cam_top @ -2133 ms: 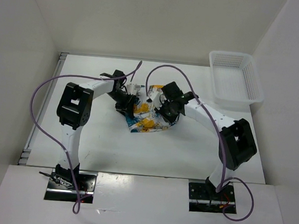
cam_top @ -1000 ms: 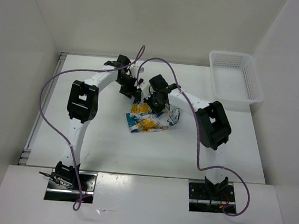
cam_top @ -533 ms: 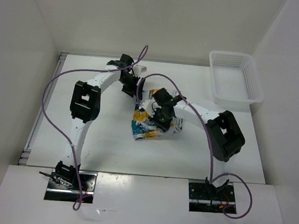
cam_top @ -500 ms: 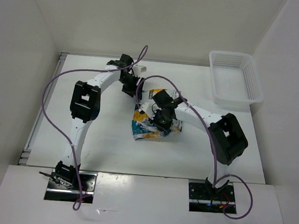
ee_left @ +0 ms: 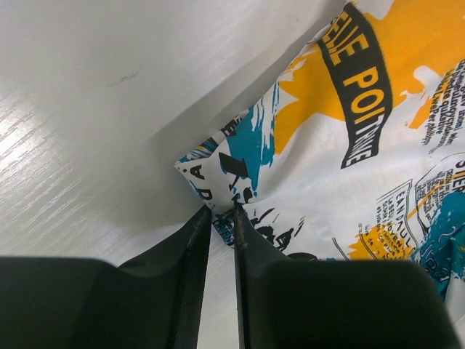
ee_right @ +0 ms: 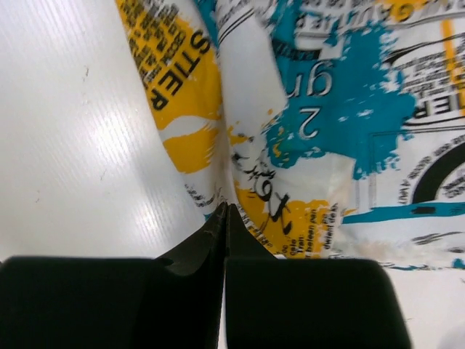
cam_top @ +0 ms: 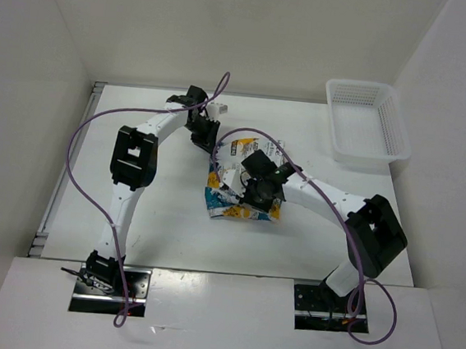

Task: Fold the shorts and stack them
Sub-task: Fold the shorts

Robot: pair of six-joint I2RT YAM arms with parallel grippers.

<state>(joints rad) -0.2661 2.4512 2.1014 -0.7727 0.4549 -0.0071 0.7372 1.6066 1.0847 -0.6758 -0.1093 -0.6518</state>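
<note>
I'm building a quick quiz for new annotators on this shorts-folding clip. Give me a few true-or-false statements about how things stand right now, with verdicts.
1. The white mesh basket has folded shorts in it. False: it is empty, and the shorts lie on the table.
2. The shorts lie between the two arms, in the middle of the table. True.
3. The right end effector has its fingers spread wide. False: they are closed together, with the tips at a crease in the shorts.
4. The left end effector has its fingertips at a corner of the shorts. True.
5. The basket stands at the table's far left corner. False: it stands at the far right.
</note>
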